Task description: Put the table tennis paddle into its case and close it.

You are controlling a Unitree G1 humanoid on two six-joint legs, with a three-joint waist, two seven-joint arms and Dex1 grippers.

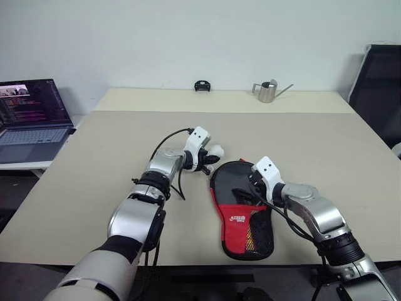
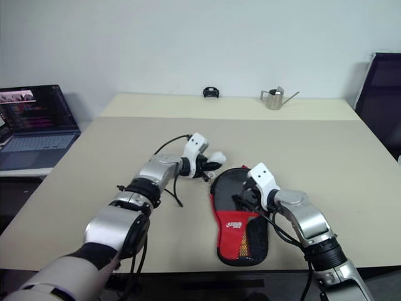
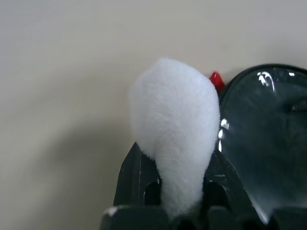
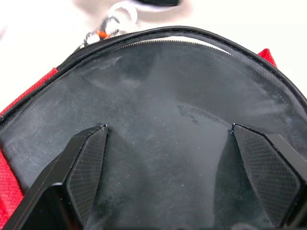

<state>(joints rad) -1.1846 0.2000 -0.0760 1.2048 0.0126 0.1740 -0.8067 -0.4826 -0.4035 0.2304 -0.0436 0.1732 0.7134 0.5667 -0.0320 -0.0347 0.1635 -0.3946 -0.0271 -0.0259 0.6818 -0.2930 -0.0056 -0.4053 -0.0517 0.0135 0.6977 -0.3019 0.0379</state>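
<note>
Our left tool (image 1: 210,164) pinched the white ball charm (image 3: 175,129) beside the case (image 1: 243,210) on the surface (image 1: 94,157); the paddle (image 4: 177,139) sat inside. Our right tool (image 4: 168,172) stood spread above. The fluffy charm could slip, leaving the zip open.

The case (image 1: 241,216) is black fabric with a red panel carrying small white lettering, and a black mesh pocket through which a little yellow-orange shows. Its round end has a smooth, shiny black cover, scuffed grey in patches, with red at the edges. A silver ring with an orange-red bead (image 4: 112,24) sits at the zip. The ball charm (image 3: 175,129) is fuzzy white, between black fingers (image 3: 132,177). The tabletop (image 1: 113,163) is plain pale beige. Both arms are silver, with white wrist blocks and black cables. At the far edge stand a silver watering can (image 1: 268,91) and a small black object (image 1: 201,86). The laptop (image 1: 31,116) is grey, its screen dark with pink lines.
</note>
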